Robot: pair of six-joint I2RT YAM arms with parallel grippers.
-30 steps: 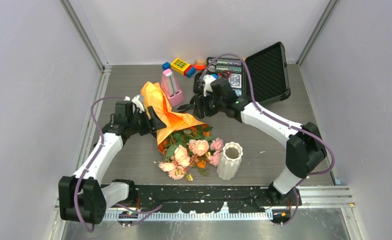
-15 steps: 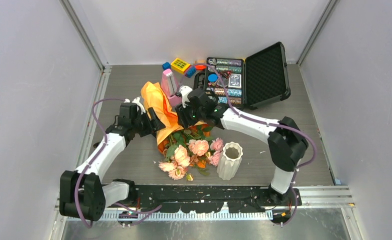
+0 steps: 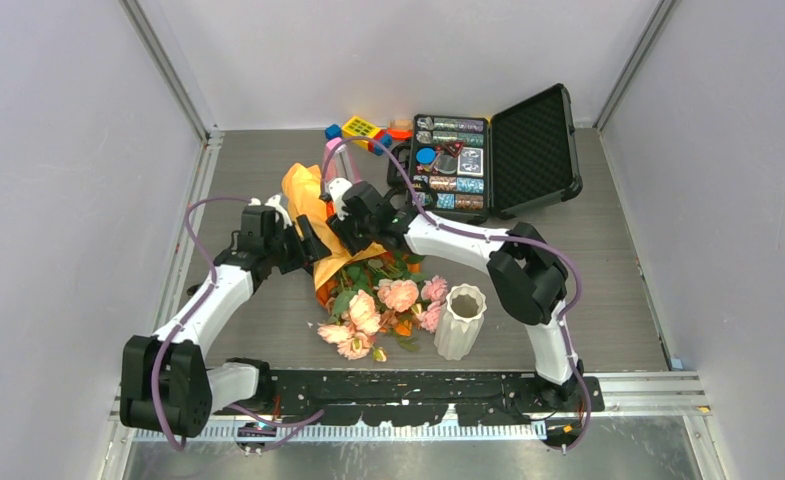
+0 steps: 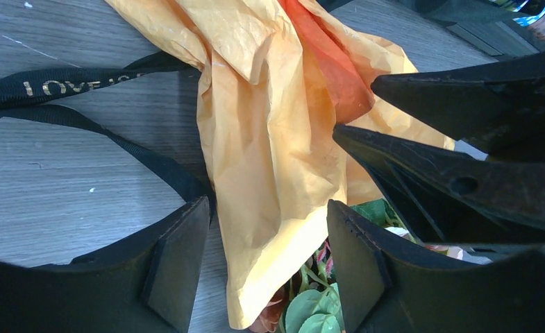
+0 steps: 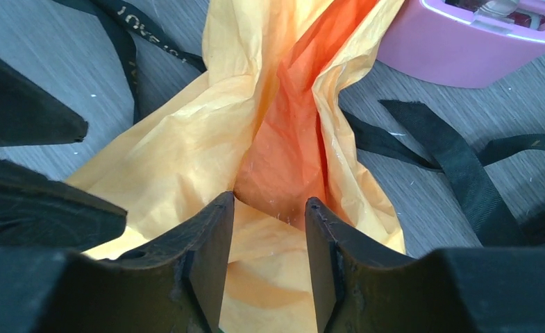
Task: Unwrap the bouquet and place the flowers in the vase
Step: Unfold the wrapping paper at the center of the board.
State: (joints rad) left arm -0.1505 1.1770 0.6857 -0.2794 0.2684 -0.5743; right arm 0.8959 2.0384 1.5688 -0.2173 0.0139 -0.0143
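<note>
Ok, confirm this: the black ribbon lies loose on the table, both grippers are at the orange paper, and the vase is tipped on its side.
Wrong on the vase: the top external view shows it standing upright, mouth up, beside the flowers. The rest holds: the black ribbon lies loose, and the left gripper and right gripper are at the orange paper.

Grey wood-grain table. Bouquet is laid flat near the centre, rose heads turned to the near edge, orange paper fanned toward the far left. Black ribbon is seen loose on the boards beside the paper. White ribbed vase is stood upright just right of the blooms. Pink metronome-shaped object is set just behind the paper. Open black case and coloured blocks are noted at the far edge.
</note>
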